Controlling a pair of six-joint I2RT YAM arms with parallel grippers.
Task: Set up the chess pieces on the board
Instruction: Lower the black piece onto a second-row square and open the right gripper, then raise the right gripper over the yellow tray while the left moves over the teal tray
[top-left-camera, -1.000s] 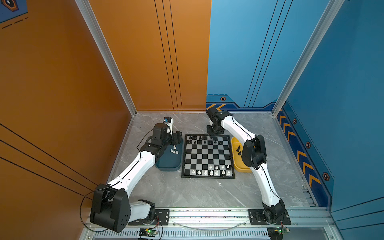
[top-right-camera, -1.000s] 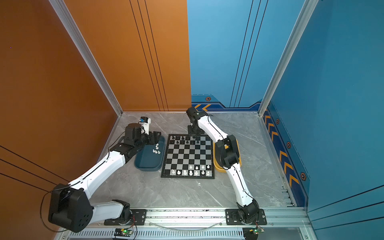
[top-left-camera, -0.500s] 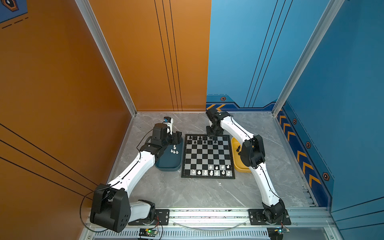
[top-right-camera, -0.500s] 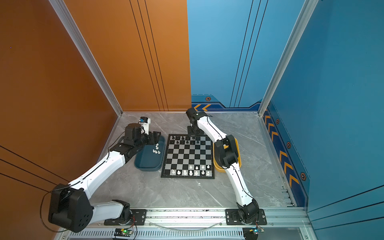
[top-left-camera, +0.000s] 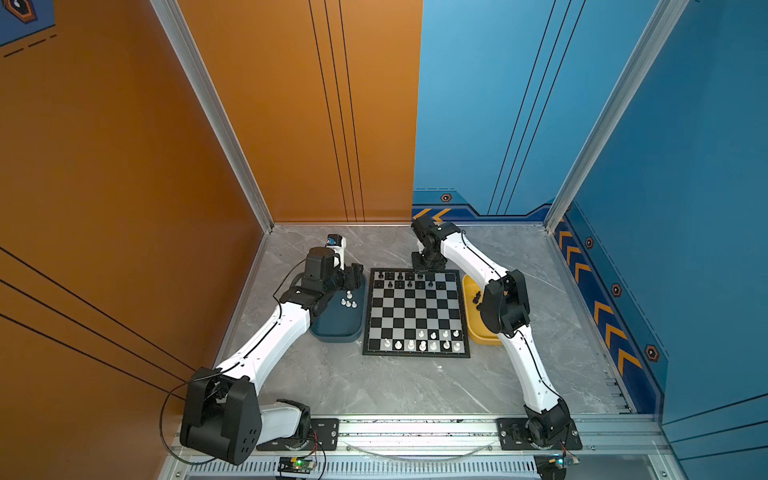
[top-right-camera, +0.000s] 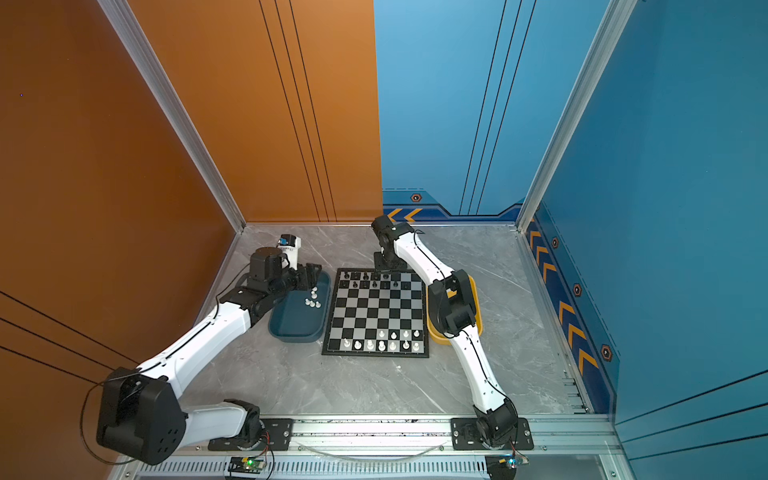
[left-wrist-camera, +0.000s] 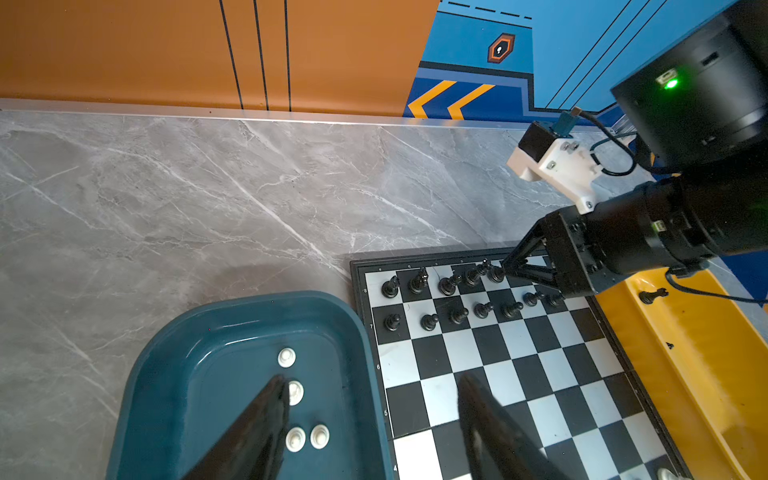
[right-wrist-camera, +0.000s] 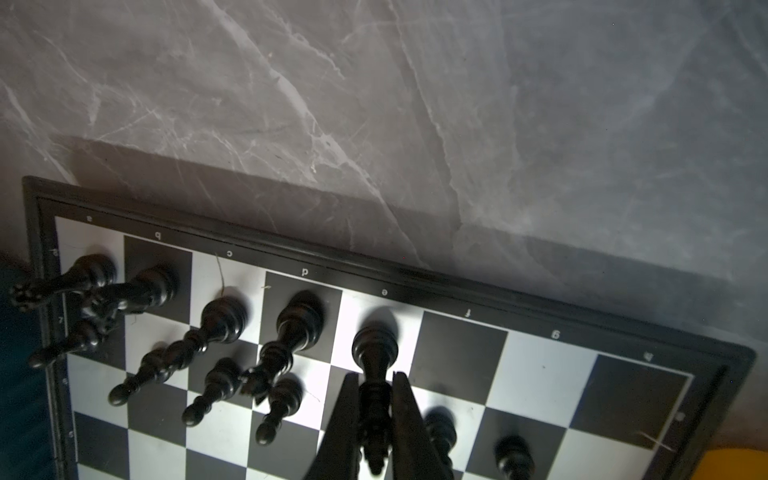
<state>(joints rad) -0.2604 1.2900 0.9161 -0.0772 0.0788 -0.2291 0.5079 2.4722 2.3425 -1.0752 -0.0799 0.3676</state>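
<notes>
Board (top-left-camera: 415, 316), twelve o'clock edge: right end effector (right-wrist-camera: 376, 377) pinches a black piece (right-wrist-camera: 374, 345). Left end effector (left-wrist-camera: 372, 378) gapes over the blue tray (left-wrist-camera: 174, 374).

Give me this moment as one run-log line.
right gripper: shut on black piece at back-row e square | left gripper: open above dark blue tray, white pieces inside | board: partly set
</notes>
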